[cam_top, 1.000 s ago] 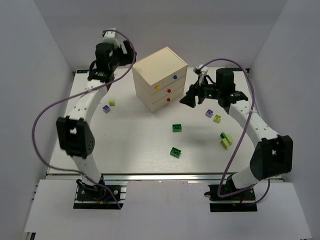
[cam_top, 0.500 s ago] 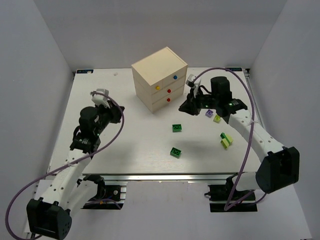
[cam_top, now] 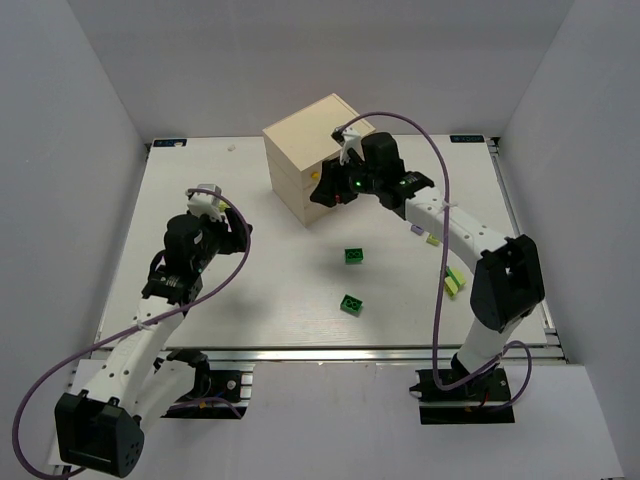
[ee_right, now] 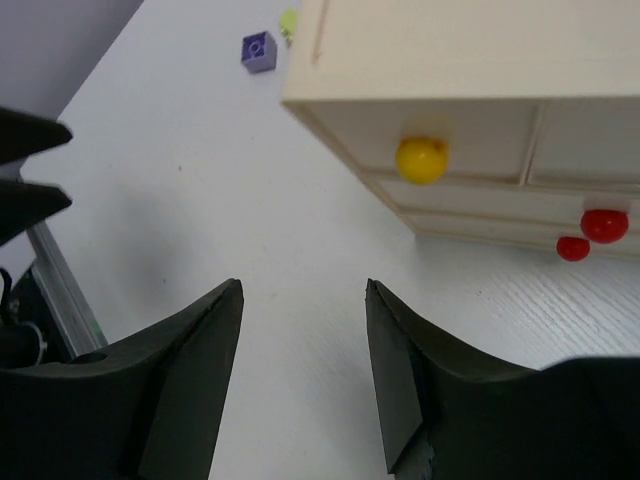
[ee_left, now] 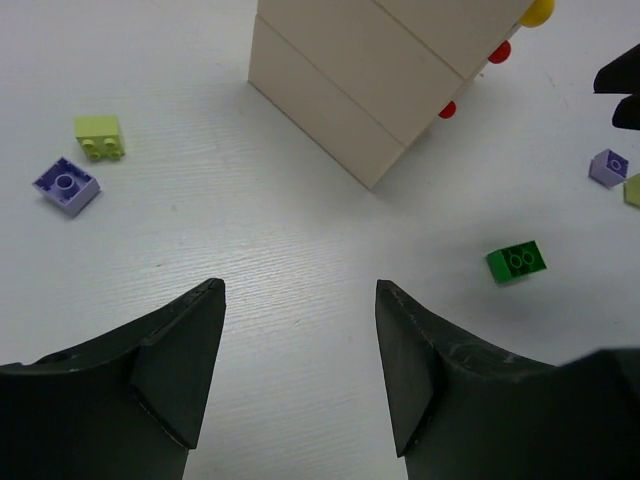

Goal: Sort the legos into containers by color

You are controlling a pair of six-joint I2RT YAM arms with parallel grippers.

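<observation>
Green bricks lie nearest the arm bases: the nearer green brick and, beyond it, the farther green brick, both loose on the white surface. To their right lies a mixed brick cluster, yellow-green against a darker colour.

Left gripper: jaws wide apart, nothing held, poised over the surface and aimed at the chest. Ahead on its left sit a purple brick and a yellow-green brick, near each other but apart.

Farthest stands the cream wooden chest, with every visible drawer shut. Right gripper: jaws wide apart, empty, close to the drawer fronts. The yellow knob sits up and right of the gap, and the upper red knob farther right. No blue knob is visible.

Step in hand, as judged: opening the yellow-knob drawer. No brick appears sorted.

1. Shift the right gripper up and right until the knob is centred between the jaws.
2. Close fully on the knob before pulling.
3. Pull straight along the drawer's travel. The chest looks light and may slide, so brace it with the left gripper if needed.
</observation>
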